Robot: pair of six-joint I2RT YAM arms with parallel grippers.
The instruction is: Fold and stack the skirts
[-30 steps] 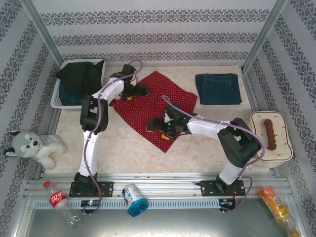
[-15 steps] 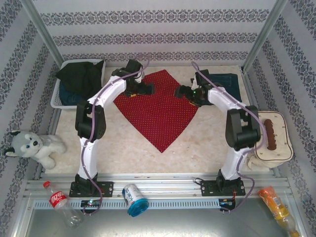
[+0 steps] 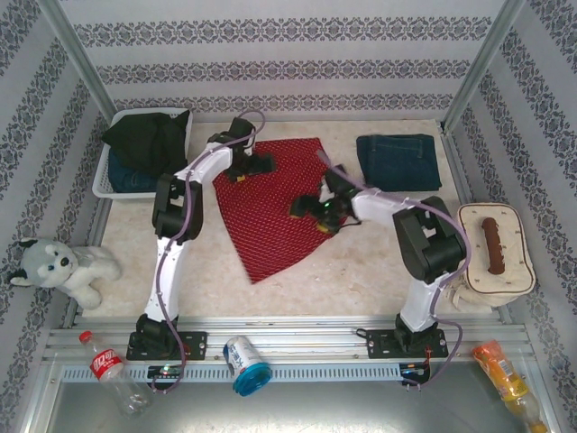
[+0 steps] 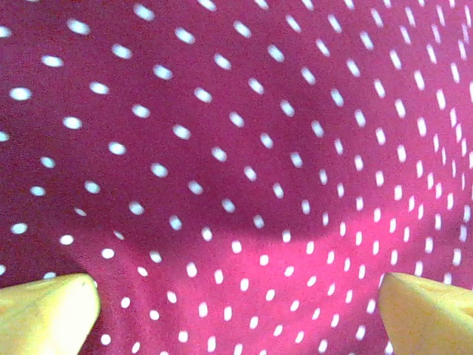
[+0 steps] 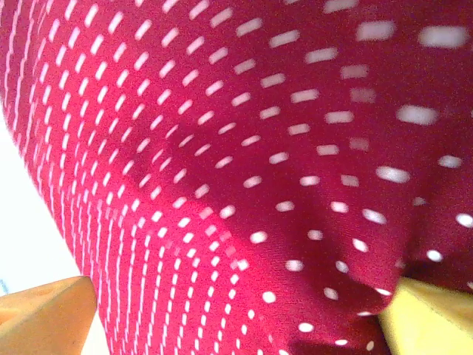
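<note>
The red skirt with white polka dots (image 3: 270, 212) lies spread on the table's middle, tapering to a corner at the near left. My left gripper (image 3: 256, 165) hovers open over its far left part; the yellow fingertips (image 4: 48, 314) stand wide apart above the cloth (image 4: 236, 148). My right gripper (image 3: 308, 208) is open at the skirt's right edge, its fingertips (image 5: 44, 314) spread, with cloth (image 5: 259, 185) between them and draped near the right one. A folded denim skirt (image 3: 397, 162) lies at the far right. A black skirt (image 3: 149, 135) and a denim skirt (image 3: 133, 180) sit in the basket.
The white mesh basket (image 3: 102, 176) stands at the far left. A plush husky (image 3: 59, 266) lies by the left edge, a white bag with a brown handle (image 3: 491, 248) at the right. A bottle (image 3: 113, 370), a can (image 3: 245, 363) and an orange bottle (image 3: 507, 374) lie along the front rail.
The right gripper has swung from the skirt's far right corner back toward the middle. The red skirt's right side has come leftward, and its near corner now points to the left.
</note>
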